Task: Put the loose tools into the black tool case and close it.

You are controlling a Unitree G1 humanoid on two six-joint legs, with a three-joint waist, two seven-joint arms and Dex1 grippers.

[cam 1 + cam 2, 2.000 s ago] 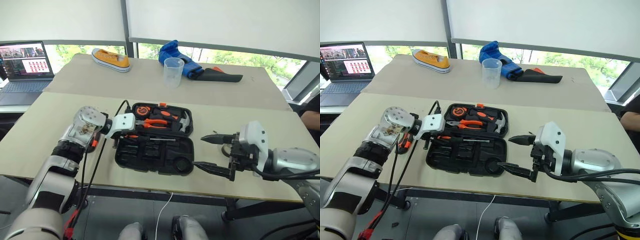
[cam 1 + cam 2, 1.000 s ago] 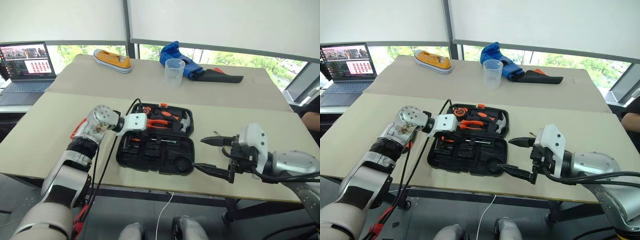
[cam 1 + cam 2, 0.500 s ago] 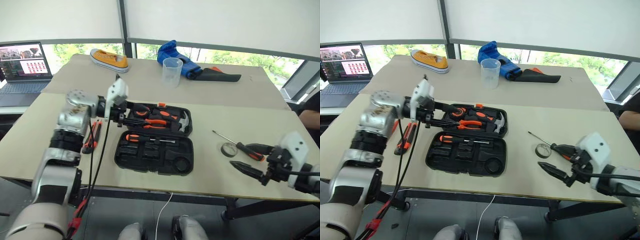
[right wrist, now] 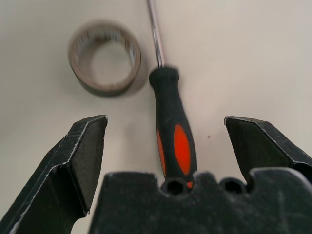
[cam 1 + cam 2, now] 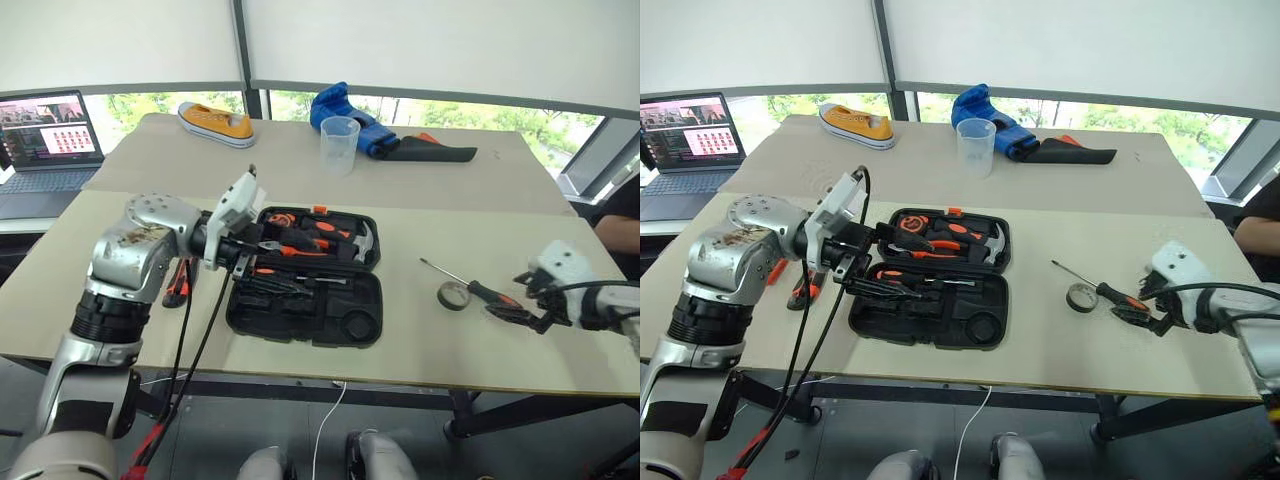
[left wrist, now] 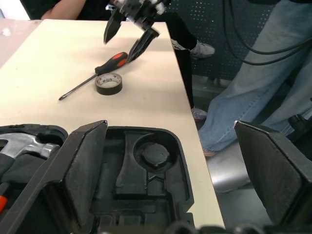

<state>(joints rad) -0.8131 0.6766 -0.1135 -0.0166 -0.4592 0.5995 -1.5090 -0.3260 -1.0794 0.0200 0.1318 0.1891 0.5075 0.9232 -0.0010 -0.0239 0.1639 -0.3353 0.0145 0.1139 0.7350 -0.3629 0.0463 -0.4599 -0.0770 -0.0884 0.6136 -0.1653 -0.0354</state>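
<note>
Right wrist view: one screwdriver [image 4: 171, 127], one tape roll [image 4: 104, 58], on table beside case.
Case [image 5: 305, 287]: one, open.
Right gripper [image 4: 165, 146]: wide open, straddling screwdriver handle, empty.
Left gripper [image 6: 180, 161]: wide open, empty, over case.

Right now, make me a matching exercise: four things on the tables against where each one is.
Things:
1. tape roll
2. yellow shoe
3. plastic cup
4. hammer

Places:
A. far table, near the laptop
B. inside the open tool case
C. beside the screwdriver in front of the right gripper
D. far table, next to the blue cloth

Pairs: 1-C, 2-A, 3-D, 4-B
</note>
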